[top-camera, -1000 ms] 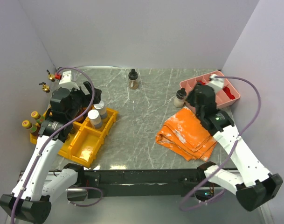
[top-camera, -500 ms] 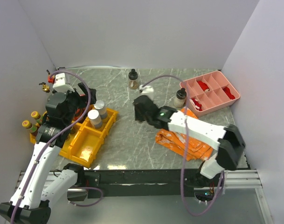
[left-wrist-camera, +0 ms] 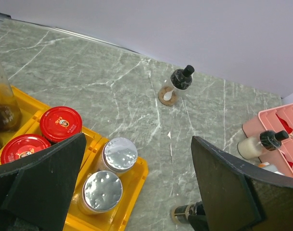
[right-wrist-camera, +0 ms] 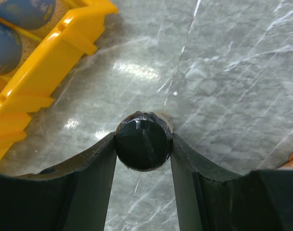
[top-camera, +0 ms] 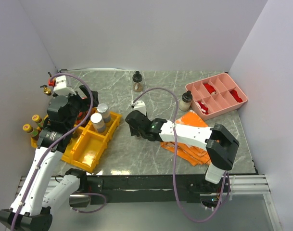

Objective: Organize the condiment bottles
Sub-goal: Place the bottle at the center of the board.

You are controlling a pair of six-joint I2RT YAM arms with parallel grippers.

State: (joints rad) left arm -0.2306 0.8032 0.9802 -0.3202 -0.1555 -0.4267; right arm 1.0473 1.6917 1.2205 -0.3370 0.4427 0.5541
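My right gripper (right-wrist-camera: 144, 144) is shut on the black cap of a small condiment bottle (right-wrist-camera: 144, 141), whose glass body is mostly hidden behind the cap. In the top view that gripper (top-camera: 133, 127) reaches left across the table, close to the yellow bins (top-camera: 91, 144). My left gripper (left-wrist-camera: 136, 192) hangs open above two silver-topped jars (left-wrist-camera: 120, 155) in a bin, beside two red-lidded jars (left-wrist-camera: 61, 124). A black-topped bottle (top-camera: 137, 82) stands at the back. Another bottle (top-camera: 185, 100) stands beside the pink tray (top-camera: 192, 87). Yellow-topped bottles (top-camera: 36, 119) stand at the far left.
A folded orange cloth (top-camera: 197, 142) lies under the right forearm. The pink divided tray holds red items at the back right. Gold-spouted bottles (top-camera: 46, 89) sit by the left wall. The yellow bin's corner (right-wrist-camera: 40, 62) is just left of the held bottle.
The right arm has swept from the pink tray leftward across the table to near the yellow bins. The left arm shifted slightly and stays open.
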